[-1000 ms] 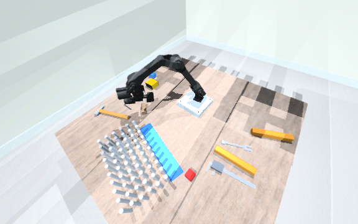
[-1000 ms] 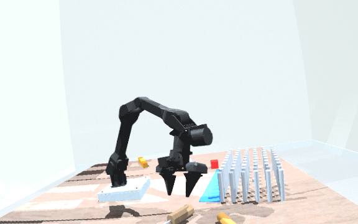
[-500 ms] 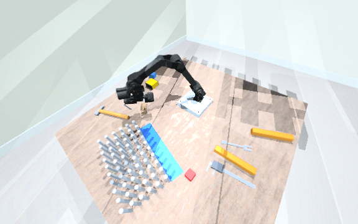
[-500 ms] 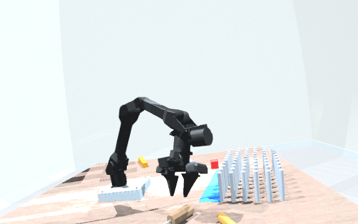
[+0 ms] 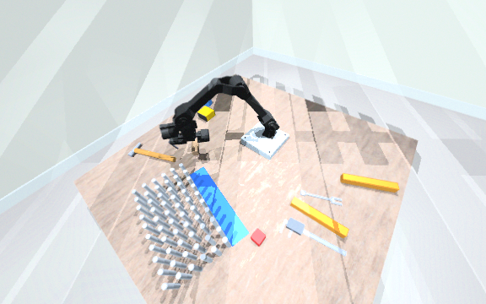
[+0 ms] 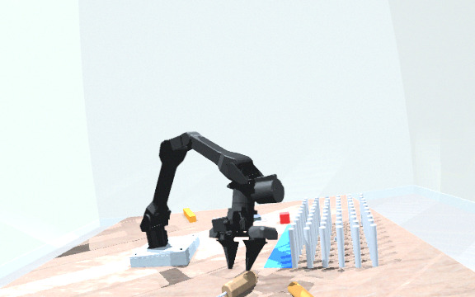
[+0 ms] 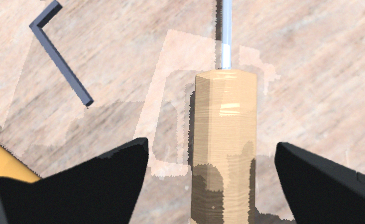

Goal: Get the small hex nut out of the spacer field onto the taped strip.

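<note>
The tool with a tan wooden handle (image 5: 195,149) (image 6: 239,285) (image 7: 225,130) and thin metal shaft (image 7: 226,30) lies on the table. My gripper (image 6: 239,267) (image 7: 211,149) is open and points down over the handle. In the wrist view the handle lies between the fingertips, with a gap on both sides. The standing metal spacers (image 5: 171,286) (image 6: 357,247) form a dense field, and the blue taped strip (image 5: 226,211) (image 6: 280,252) runs along its front. I cannot clearly make out the nut among the spacers. The tool's far end is out of the wrist view.
A hammer (image 5: 154,154) (image 6: 299,289) (image 7: 3,160) and an L-shaped hex key (image 7: 60,62) lie near the gripper. A red block (image 5: 258,237) (image 6: 284,218) sits by the strip's far end. A yellow block (image 5: 206,113) lies behind the arm. Two yellow bars (image 5: 369,182) (image 5: 319,216) and a wrench (image 5: 321,198) lie at the right.
</note>
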